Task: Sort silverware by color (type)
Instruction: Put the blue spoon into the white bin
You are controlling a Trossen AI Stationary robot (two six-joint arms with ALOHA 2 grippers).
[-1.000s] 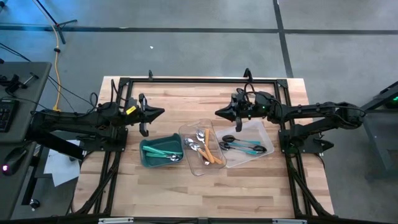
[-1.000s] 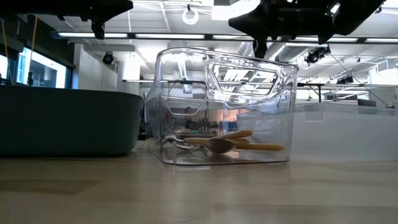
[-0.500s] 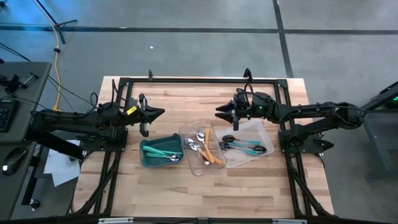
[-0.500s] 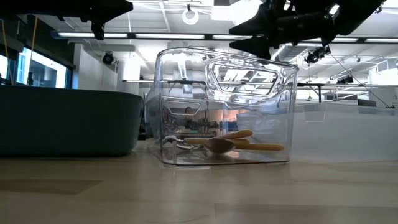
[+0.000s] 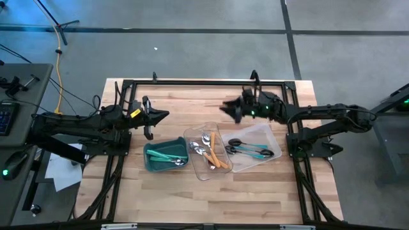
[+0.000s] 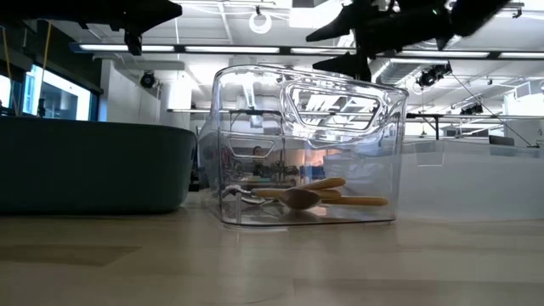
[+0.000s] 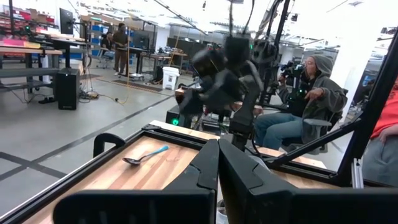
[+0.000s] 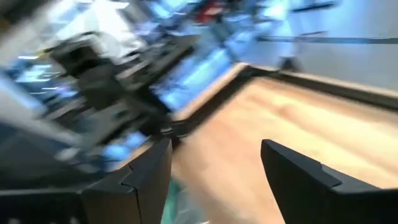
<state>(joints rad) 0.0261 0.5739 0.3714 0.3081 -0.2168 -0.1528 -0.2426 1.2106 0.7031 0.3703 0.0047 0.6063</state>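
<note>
Mostly sorted already: slim teal- and orange-handled silverware [image 5: 211,152] lay in teal rectangular bin [image 5: 165,155] and clear plastic trays [image 5: 254,148]; right gripper [image 5: 231,110] hovered partly open, empty; left gripper [image 5: 160,117] shut, idle.

Two black jointed arms are seen, trailed by dark cables. A yellow label is carried near the left pincer [image 5: 155,118]. A small green light is shown by the right pincer [image 5: 231,108]; its fingers are chunky and angular.

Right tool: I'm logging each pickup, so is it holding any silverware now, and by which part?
Nothing is held. The right tool stands open and empty above the table, behind the trays.
</note>
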